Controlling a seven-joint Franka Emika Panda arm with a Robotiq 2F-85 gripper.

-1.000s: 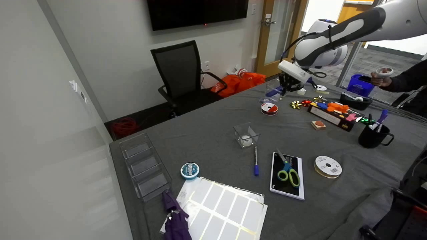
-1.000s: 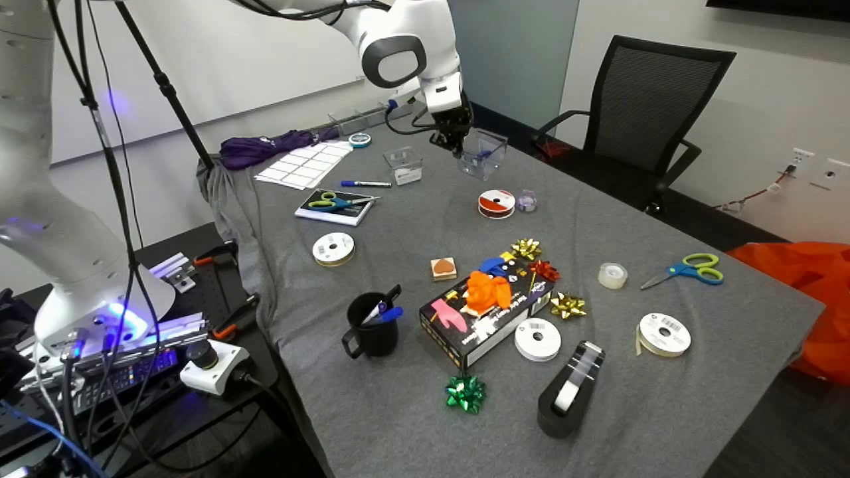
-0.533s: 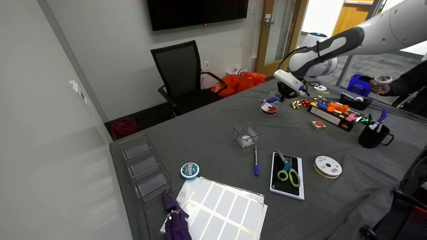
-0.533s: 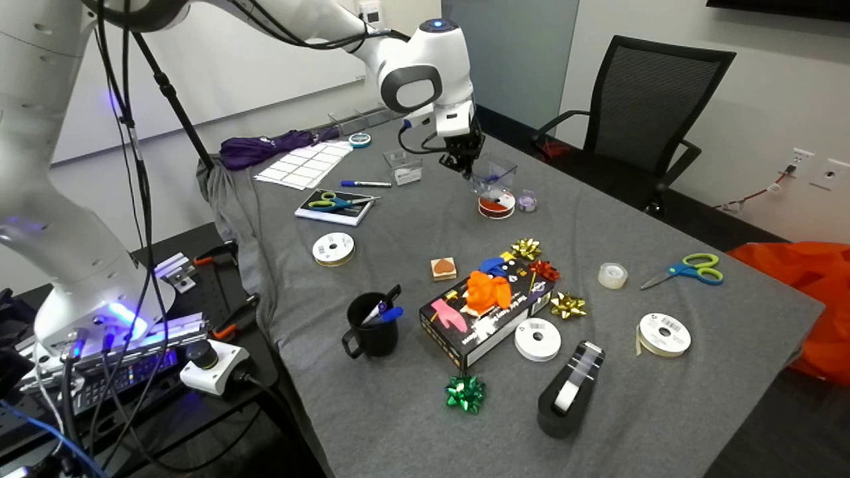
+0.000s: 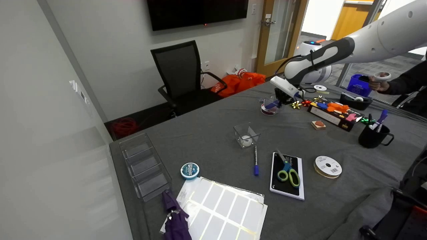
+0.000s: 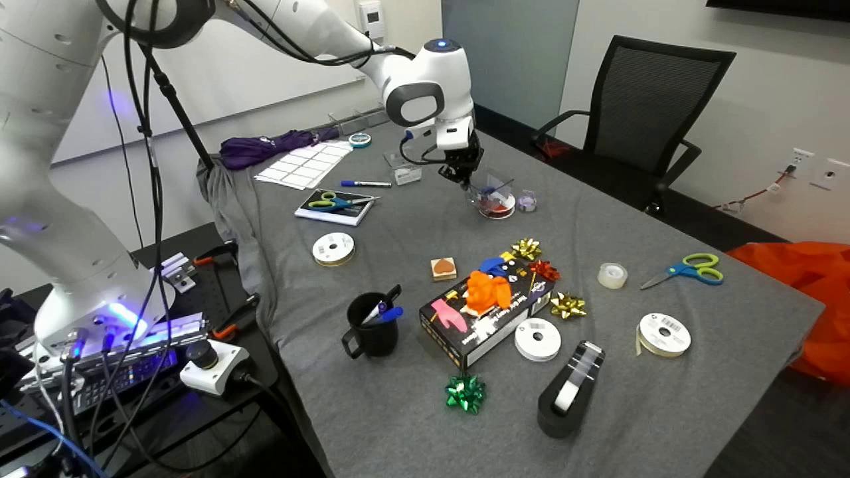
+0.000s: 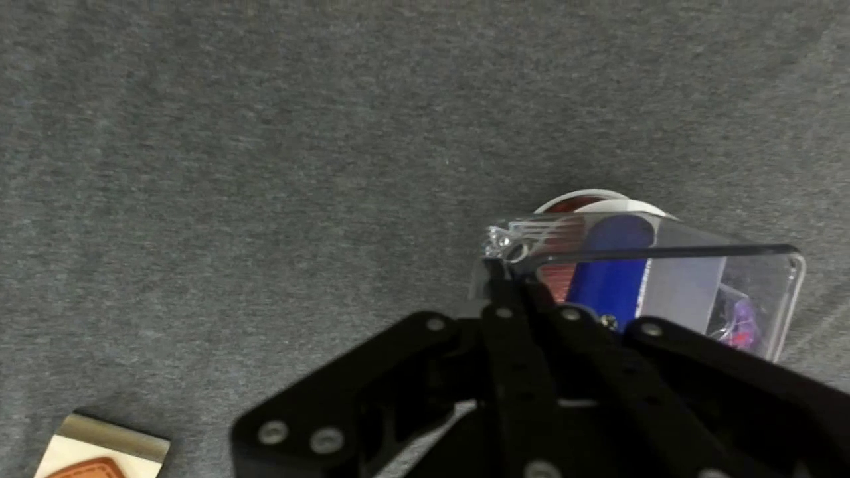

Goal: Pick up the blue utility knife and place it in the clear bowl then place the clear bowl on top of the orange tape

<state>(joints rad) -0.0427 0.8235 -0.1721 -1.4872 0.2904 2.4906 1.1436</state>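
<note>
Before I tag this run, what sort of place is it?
Likely an office meeting room, though a lab can't be ruled out. Pointing that way: a large black screen on the wall, a mesh-backed office chair, and what looks like a whiteboard.

An exterior view looks down the grey cloth-covered table (image 5: 206, 143) from behind white label sheets (image 5: 222, 210) toward a wood-framed glass door (image 5: 280, 33); an exterior view, beyond a black plastic tape dispenser (image 6: 564, 405), faces roughly crosswise to it. They share most of the tabletop; the wrist view looks steeply down, close, past the black gripper (image 7: 512, 269).
</note>
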